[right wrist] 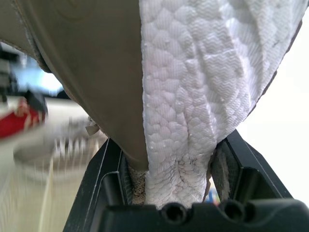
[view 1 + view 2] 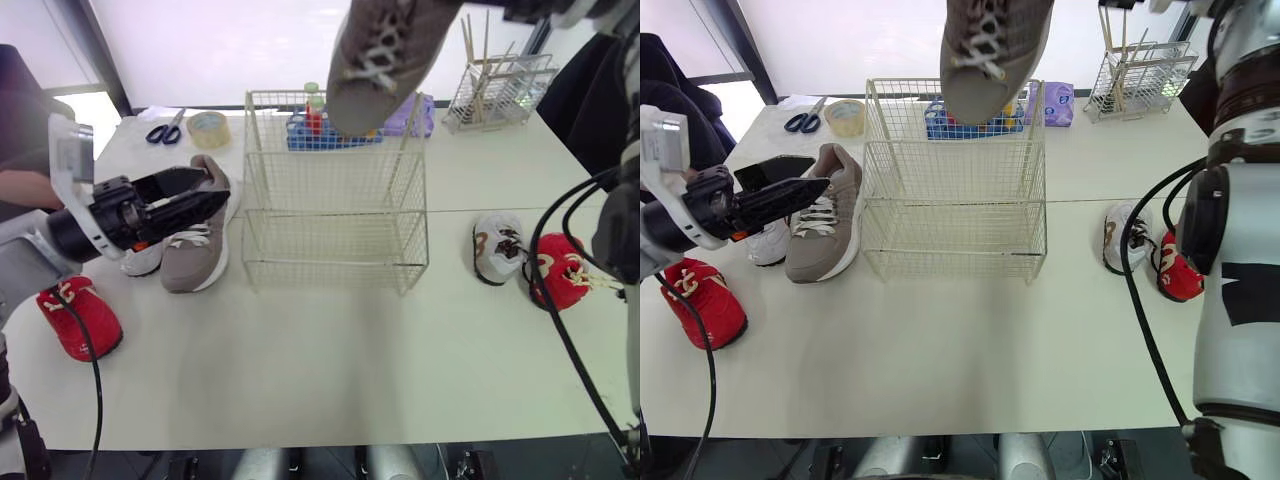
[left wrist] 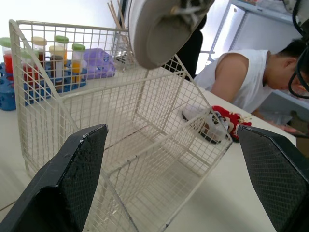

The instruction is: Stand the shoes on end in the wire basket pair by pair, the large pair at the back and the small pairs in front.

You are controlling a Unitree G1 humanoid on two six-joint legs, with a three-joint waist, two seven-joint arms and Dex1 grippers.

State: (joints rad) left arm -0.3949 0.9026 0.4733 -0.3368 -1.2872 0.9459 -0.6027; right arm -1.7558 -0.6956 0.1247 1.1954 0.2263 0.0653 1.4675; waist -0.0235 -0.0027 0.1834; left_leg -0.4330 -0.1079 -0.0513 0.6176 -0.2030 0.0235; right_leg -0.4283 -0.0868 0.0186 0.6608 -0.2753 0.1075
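The wire basket point(image 2: 335, 190) stands mid-table. Above its back a large grey shoe point(image 2: 380, 60) hangs toe down, and my right gripper point(image 1: 169, 159) is shut on its heel. Its mate point(image 2: 197, 235) lies on the table left of the basket, with a small white shoe point(image 2: 140, 260) beside it. My left gripper point(image 2: 195, 195) hovers open over those two, its fingers point(image 3: 67, 179) spread wide and pointing at the basket. One small red shoe point(image 2: 80, 318) lies at the left edge. Another white shoe point(image 2: 497, 247) and red shoe point(image 2: 562, 270) lie right of the basket.
Behind the basket sit scissors point(image 2: 166, 130), a tape roll point(image 2: 208, 128), a blue rack of tubes point(image 2: 310, 130), a purple box point(image 2: 420, 115) and a wire rack of sticks point(image 2: 500, 90). A person point(image 3: 251, 77) leans beside the table. The table's front half is bare.
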